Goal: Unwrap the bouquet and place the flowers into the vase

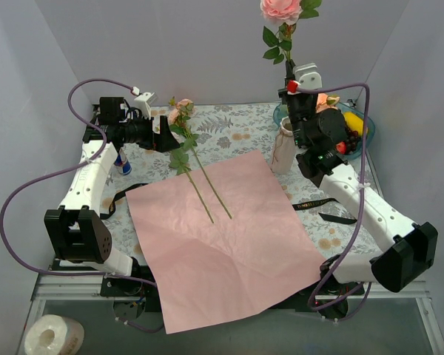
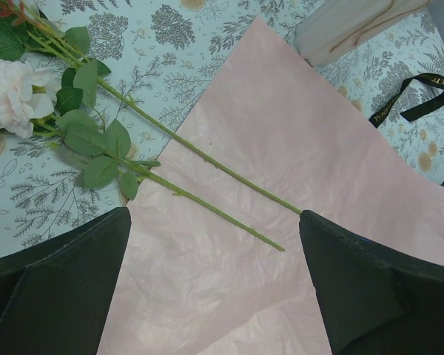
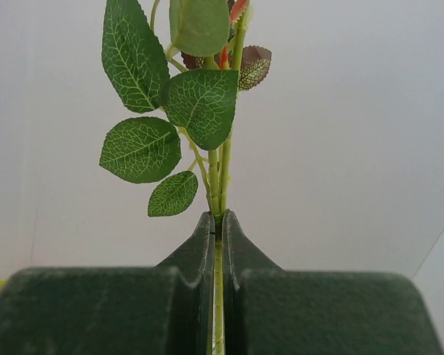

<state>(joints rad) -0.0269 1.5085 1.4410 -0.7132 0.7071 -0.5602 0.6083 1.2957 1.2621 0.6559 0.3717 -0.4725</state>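
The bouquet is undone: its pink paper point(image 1: 222, 237) lies spread flat on the table. Two of the flowers point(image 1: 196, 166) rest across its far edge, stems on the paper, blooms point(image 1: 181, 111) toward the back. My left gripper point(image 1: 166, 134) hovers open beside their leaves; in the left wrist view the stems point(image 2: 207, 159) and a pale bloom point(image 2: 11, 96) lie ahead of its gripper point(image 2: 214, 214). My right gripper point(image 1: 290, 80) is shut on a third rose point(image 1: 281, 9), held upright above the white vase point(image 1: 283, 146). The stem point(image 3: 217, 200) is pinched between the jaws.
A teal fruit bowl point(image 1: 359, 126) stands behind the right arm. A drink can point(image 1: 123, 159) sits by the left arm. Black ribbon point(image 1: 314, 203) lies on the floral cloth right of the paper, and more of it point(image 1: 118, 196) on the left. A paper roll point(image 1: 53, 336) lies below the table.
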